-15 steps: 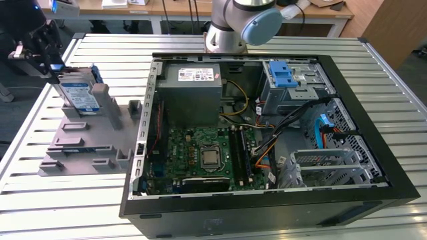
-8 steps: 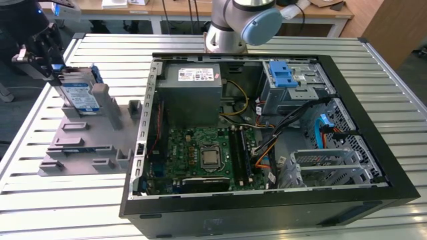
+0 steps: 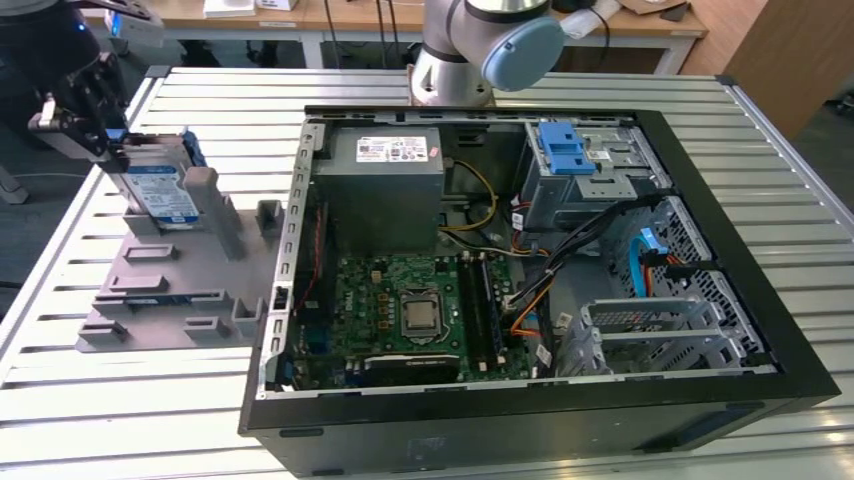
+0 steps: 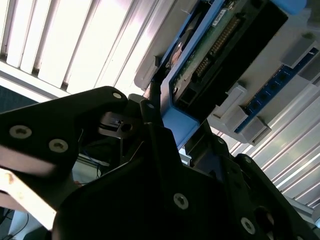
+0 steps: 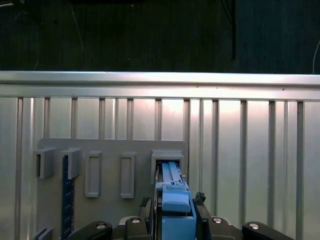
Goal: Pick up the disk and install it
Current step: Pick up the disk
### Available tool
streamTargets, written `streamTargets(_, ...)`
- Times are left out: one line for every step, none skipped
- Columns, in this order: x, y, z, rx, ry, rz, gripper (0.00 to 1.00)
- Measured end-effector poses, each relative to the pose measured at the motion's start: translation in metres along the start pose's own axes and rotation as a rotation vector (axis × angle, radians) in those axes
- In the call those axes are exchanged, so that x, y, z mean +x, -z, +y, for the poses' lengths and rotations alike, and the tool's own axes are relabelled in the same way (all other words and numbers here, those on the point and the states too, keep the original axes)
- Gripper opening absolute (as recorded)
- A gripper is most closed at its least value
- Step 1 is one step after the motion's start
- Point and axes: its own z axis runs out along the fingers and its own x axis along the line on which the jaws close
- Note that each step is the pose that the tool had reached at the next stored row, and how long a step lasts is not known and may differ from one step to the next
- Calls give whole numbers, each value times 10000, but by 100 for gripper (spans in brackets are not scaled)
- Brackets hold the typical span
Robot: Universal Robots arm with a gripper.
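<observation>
In a slot of the grey rack point(image 3: 174, 285), the disk point(image 3: 166, 196) stands upright, pinched by the pincer point(image 5: 175, 209).

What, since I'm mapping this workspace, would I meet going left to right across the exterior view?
gripper → disk → power supply box → drive cage with blue latch

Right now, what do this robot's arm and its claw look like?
The arm is a round silver-grey tube with a pale blue cap on its joint. The gripper is black and blocky, built from angular plates dotted with small silver screws.
</observation>
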Motion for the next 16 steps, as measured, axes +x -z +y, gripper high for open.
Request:
streamTargets(0, -2, 0, 0, 0, 29, 45)
streamTargets(1, -4, 0, 0, 1, 51, 45)
streamTargets(1, -6, 0, -1, 1, 69, 45)
streamTargets(1, -9, 0, 0, 1, 84, 45)
streamTargets(1, -11, 0, -1, 2, 98, 45)
streamTargets(0, -14, 0, 0, 1, 115, 45)
streamTargets(0, -21, 0, 2, 1, 118, 45)
streamTargets(1, -28, 0, 2, 1, 118, 45)
streamTargets(0, -34, 0, 1, 1, 119, 45)
streamTargets(0, -37, 0, -2, 2, 120, 45)
streamTargets(0, -40, 0, -2, 2, 120, 45)
streamTargets(0, -42, 0, -2, 1, 116, 45)
streamTargets(0, -44, 1, -2, 0, 105, 45)
streamTargets(0, -47, 0, 0, 0, 81, 45)
streamTargets(0, -48, 0, -1, 0, 55, 45)
streamTargets(0, -49, 0, 0, 1, 30, 45)
